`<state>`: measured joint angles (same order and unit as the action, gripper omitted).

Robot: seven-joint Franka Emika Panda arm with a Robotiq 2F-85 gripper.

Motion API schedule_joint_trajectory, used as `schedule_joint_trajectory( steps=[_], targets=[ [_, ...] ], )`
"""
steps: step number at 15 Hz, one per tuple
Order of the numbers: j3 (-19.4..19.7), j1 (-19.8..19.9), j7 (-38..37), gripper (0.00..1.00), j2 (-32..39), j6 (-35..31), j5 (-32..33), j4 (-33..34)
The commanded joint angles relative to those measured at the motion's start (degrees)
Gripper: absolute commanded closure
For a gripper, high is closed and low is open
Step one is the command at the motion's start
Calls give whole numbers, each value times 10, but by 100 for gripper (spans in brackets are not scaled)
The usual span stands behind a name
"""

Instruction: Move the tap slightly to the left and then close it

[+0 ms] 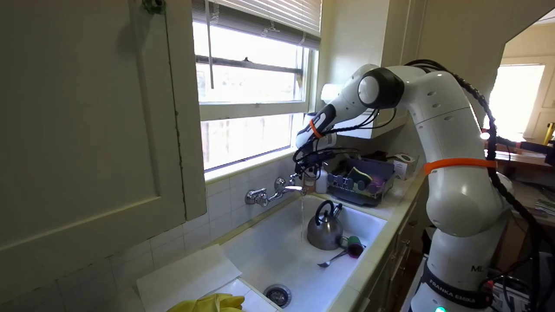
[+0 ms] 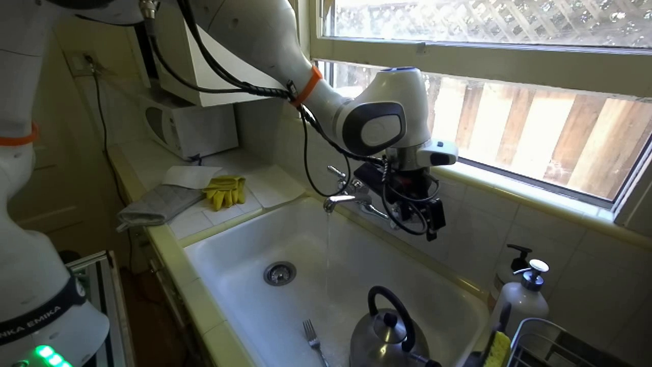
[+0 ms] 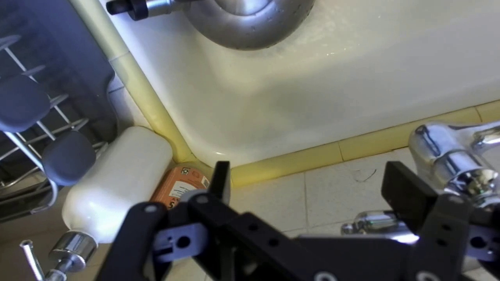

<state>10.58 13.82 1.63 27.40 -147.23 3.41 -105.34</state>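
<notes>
The chrome tap [image 1: 286, 189] is mounted on the tiled wall above the sink, and it also shows in an exterior view [image 2: 342, 200]. A thin stream of water falls from its spout into the sink. My gripper [image 3: 308, 175] is open and empty, with bare tile between its fingers. In the wrist view the tap's body [image 3: 457, 168] is at the right edge, beside the right finger. A chrome handle [image 3: 379, 224] is partly hidden behind that finger. In both exterior views the gripper [image 1: 299, 172] [image 2: 433, 232] points down close to the wall, beside the tap; contact cannot be told.
A metal kettle [image 1: 325, 232], a fork [image 2: 313, 336] and a cup [image 1: 354, 248] lie in the white sink [image 2: 229, 265]. A white soap bottle [image 3: 117, 179], an orange-labelled bottle [image 3: 181, 185] and a dish rack [image 1: 364, 186] stand at the sink's end. The window sill [image 2: 540, 191] is close behind.
</notes>
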Motion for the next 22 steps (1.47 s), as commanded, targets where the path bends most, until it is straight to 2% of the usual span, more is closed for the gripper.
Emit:
schedule_joint_trajectory(
  steps=[1, 8, 12, 22],
  targets=[
    [-21, 16, 25, 0, 30, -25, -31, 44],
    [-37, 30, 65, 0, 48, -20, -59, 75],
    [-42, 34, 83, 0, 40, -12, -65, 69],
    [-11, 7, 54, 0, -8, 9, -23, 13]
  ],
)
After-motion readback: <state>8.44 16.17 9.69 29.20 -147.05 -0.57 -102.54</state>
